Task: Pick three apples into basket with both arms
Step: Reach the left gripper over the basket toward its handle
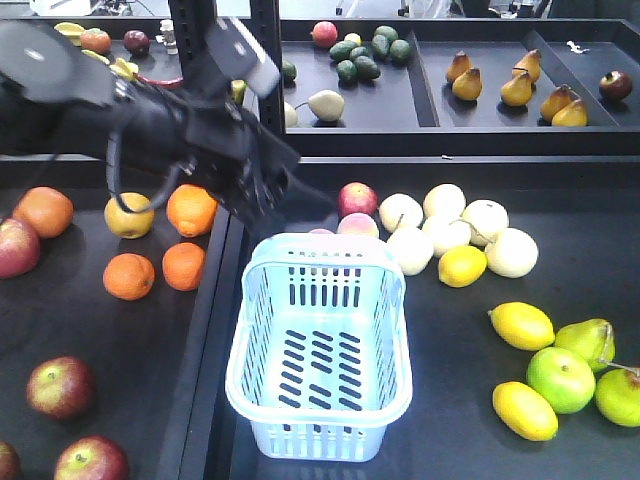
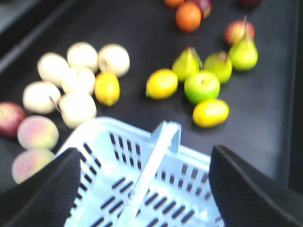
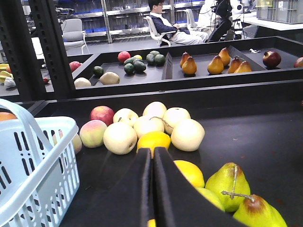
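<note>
Closest to the lens, the left claw (image 2: 144,158) hangs released, its dark pads (image 2: 45,189) spread wide with nothing between them. Directly beneath it are the basket (image 1: 318,437) and its hoop handle (image 2: 150,170). The basket looks empty, so no fruit seems delivered yet.

The apples (image 1: 60,387) lie well apart from this claw, off to its left and back toward the robot, across the raised divider (image 1: 200,340). To do this well, I would lift clear of the handle first, cross the divider high, then drop straight down so the pads straddle one apple. The oranges (image 1: 130,275) sit between claw and apples and are easy to mistake or nudge.

The right claw (image 3: 152,156) is clenched on nothing, low over the tray. A lemon (image 3: 152,141) lies just ahead of it and pears (image 3: 232,182) to its right. Ahead-left of it, beside the basket, are peaches (image 3: 93,133), which are reddish but wrong. It must release before any grasp, and the apples lie beyond the basket from it
</note>
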You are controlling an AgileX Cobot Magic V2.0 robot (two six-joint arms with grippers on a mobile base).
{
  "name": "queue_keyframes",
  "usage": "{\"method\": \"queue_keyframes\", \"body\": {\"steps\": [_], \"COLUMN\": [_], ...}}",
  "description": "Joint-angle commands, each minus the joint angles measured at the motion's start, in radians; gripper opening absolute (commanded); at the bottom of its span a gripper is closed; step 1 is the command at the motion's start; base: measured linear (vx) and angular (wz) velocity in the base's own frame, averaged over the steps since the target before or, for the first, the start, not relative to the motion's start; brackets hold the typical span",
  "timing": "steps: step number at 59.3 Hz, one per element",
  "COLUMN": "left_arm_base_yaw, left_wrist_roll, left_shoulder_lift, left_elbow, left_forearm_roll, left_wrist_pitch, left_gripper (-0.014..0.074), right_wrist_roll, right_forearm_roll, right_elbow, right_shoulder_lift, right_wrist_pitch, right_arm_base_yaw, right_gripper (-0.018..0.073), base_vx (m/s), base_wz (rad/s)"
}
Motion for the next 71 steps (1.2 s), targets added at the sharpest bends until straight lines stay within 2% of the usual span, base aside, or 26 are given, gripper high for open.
{"method": "queue_keyframes", "body": {"steps": [1,20,65,71], "left_arm_base_yaw": [-0.012,-0.012,-0.012,-0.012], "left_wrist_roll": [-0.006,-0.003,-0.003,-0.003], "left_shoulder_lift": [-0.014,0.069,0.199,0.201], "left_elbow": [-0.035,-0.035,-0.035,-0.035], "left_forearm_roll": [-0.034,0.01,0.011,0.011], "left_wrist_pitch": [-0.034,-0.072,-0.067,-0.073], "left_gripper": [0.052,0.052,0.052,0.0499], "right_wrist_roll": [-0.011,-0.011,-0.011,-0.011], "right_forearm_roll": [-0.013,-0.013,-0.013,-0.013], "right_elbow": [0.005,0.005,0.005,0.005], "right_shoulder_lift": [0.012,0.012,0.012,0.012], "right_wrist_pitch": [-0.078,-0.078,-0.078,-0.078], "right_arm_base_yaw": [-0.006,-0.006,-0.006,-0.006], "right_gripper": [-0.0005,-0.0005,-0.0005,-0.0005], "base_vx": [0.0,0.0,0.0,0.0], "base_wz": [0.0,0.0,0.0,0.0]}}
